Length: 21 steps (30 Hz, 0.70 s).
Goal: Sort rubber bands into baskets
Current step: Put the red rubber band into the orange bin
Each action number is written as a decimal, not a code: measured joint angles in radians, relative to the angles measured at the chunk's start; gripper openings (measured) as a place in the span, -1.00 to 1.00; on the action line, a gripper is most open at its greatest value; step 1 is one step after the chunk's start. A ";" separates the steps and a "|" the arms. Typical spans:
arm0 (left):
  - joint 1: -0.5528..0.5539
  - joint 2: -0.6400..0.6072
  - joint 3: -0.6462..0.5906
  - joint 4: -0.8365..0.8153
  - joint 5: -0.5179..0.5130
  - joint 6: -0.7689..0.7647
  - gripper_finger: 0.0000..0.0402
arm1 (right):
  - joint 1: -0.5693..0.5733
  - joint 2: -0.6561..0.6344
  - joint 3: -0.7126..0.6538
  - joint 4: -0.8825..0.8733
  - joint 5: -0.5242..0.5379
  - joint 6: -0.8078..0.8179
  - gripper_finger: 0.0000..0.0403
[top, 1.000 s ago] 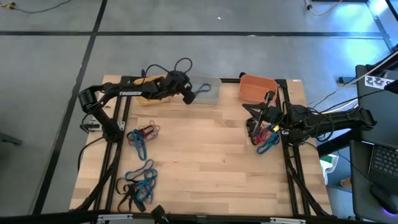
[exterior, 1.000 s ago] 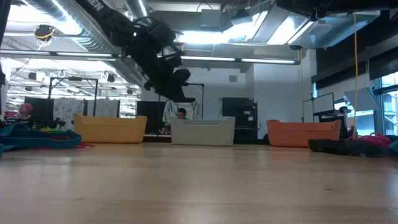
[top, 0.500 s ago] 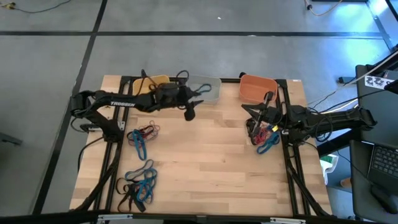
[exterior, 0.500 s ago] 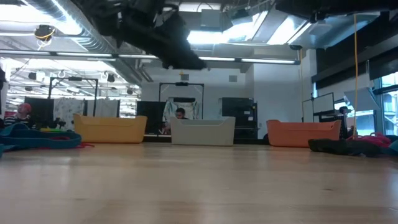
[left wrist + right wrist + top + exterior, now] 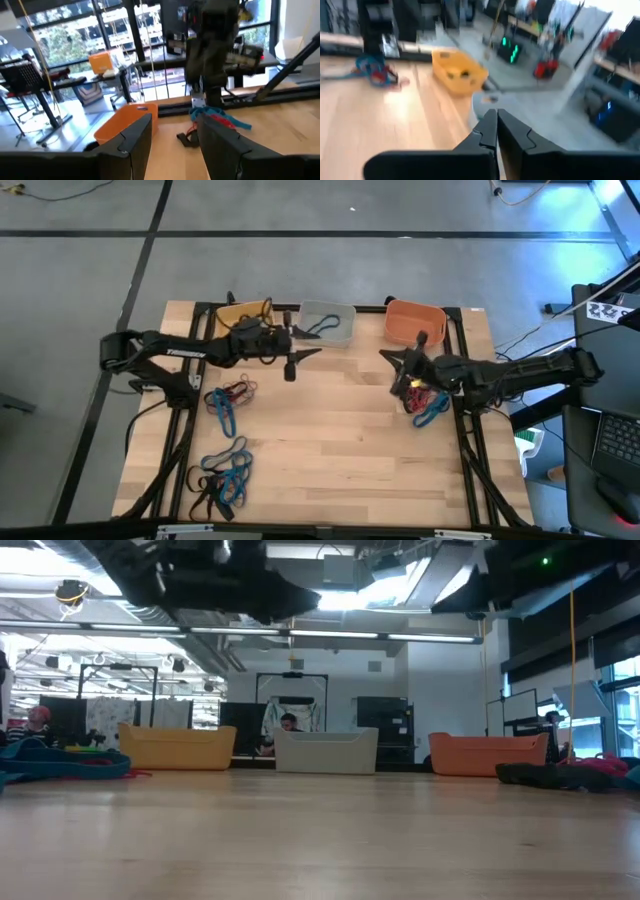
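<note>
Grey basket [image 5: 327, 323] holds our blue band [image 5: 318, 330]; left gripper [image 5: 291, 366] jaws part open, right gripper [image 5: 392, 365] pinched empty; next, fetch another band.

**Three tubs in a row on the table**

Three baskets stand side by side far back on the wooden table [image 5: 320, 840]. The yellow basket [image 5: 177, 748] is on the left, the pale grey basket [image 5: 326, 751] in the middle, the orange basket [image 5: 489, 753] on the right. Blue and red rubber bands [image 5: 55, 762] lie in a heap at the left edge. Another pile [image 5: 575, 773] lies at the right edge. Dark arm parts [image 5: 215, 580] hang above.
</note>
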<state>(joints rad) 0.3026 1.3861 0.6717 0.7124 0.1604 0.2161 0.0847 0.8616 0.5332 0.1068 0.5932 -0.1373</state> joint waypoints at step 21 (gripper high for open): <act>-0.004 -0.171 -0.030 -0.238 -0.008 -0.024 -0.23 | 0.000 -0.002 0.080 -0.609 -0.200 0.585 -0.93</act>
<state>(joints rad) 0.2985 1.2148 0.6418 0.4744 0.1528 0.1919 0.0849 0.8600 0.6128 -0.5019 0.3935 0.4481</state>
